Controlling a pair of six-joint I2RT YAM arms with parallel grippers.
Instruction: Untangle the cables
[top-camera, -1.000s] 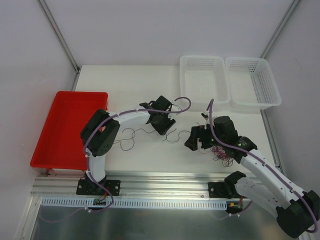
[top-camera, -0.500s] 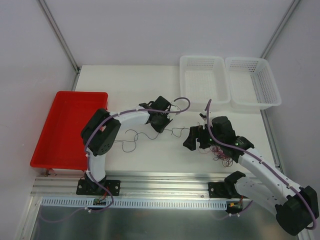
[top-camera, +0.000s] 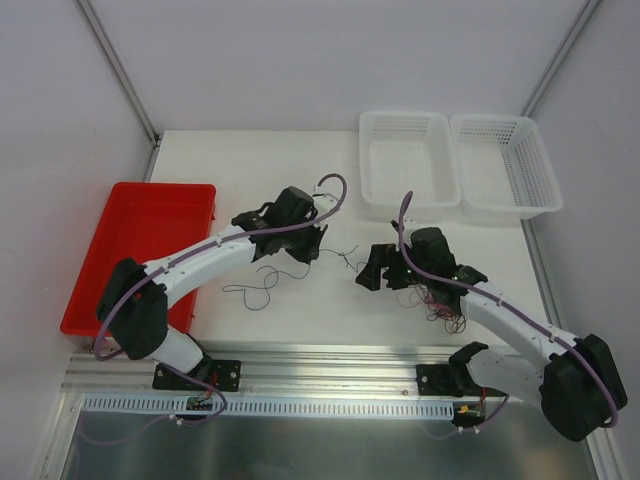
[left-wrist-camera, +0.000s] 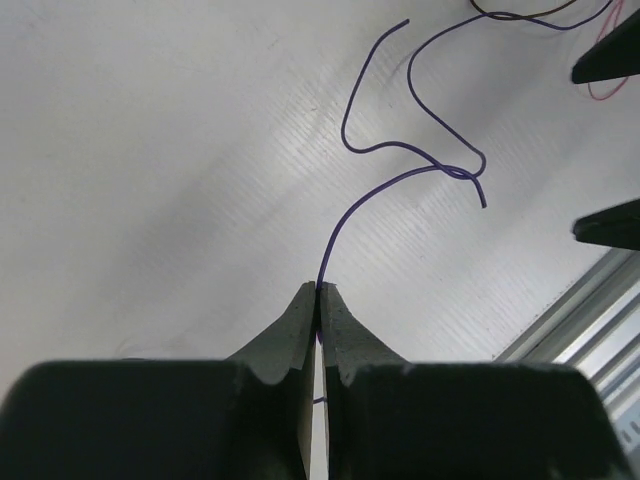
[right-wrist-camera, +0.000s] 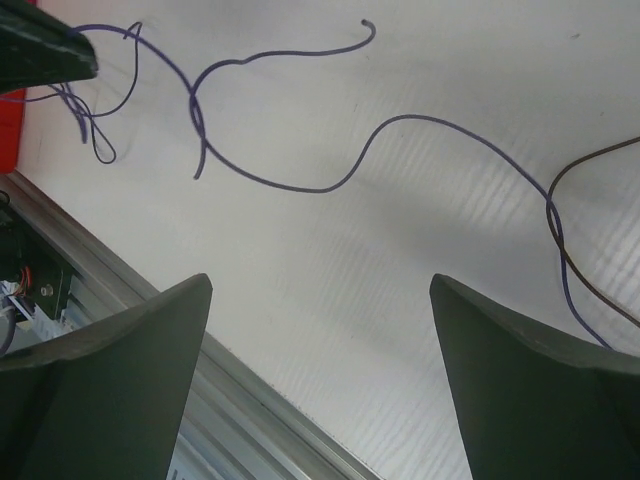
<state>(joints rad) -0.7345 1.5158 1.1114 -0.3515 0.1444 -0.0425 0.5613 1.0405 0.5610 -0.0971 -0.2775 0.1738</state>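
Observation:
In the left wrist view my left gripper (left-wrist-camera: 320, 290) is shut on a thin purple cable (left-wrist-camera: 460, 172), which rises from the fingertips and crosses itself in a small knot. From above, the left gripper (top-camera: 303, 243) sits mid-table, and a strand (top-camera: 345, 258) runs from it toward my right gripper (top-camera: 374, 272). The right gripper (right-wrist-camera: 320, 282) stands wide open just above the table with nothing between its fingers. Ahead of it lie the purple cable (right-wrist-camera: 300, 188) and a dark brown cable (right-wrist-camera: 600, 153). A bunch of tangled cables (top-camera: 446, 312) lies beside the right arm. Loose loops (top-camera: 255, 290) lie under the left arm.
A red tray (top-camera: 130, 250) sits at the left edge of the table. Two white baskets (top-camera: 405, 165) (top-camera: 505, 165) stand at the back right. An aluminium rail (top-camera: 320, 360) runs along the near edge, close to the right gripper.
My left gripper has closed on the purple cable and lifted, its elbow swinging out low left. The right gripper has shifted a little left, still open.

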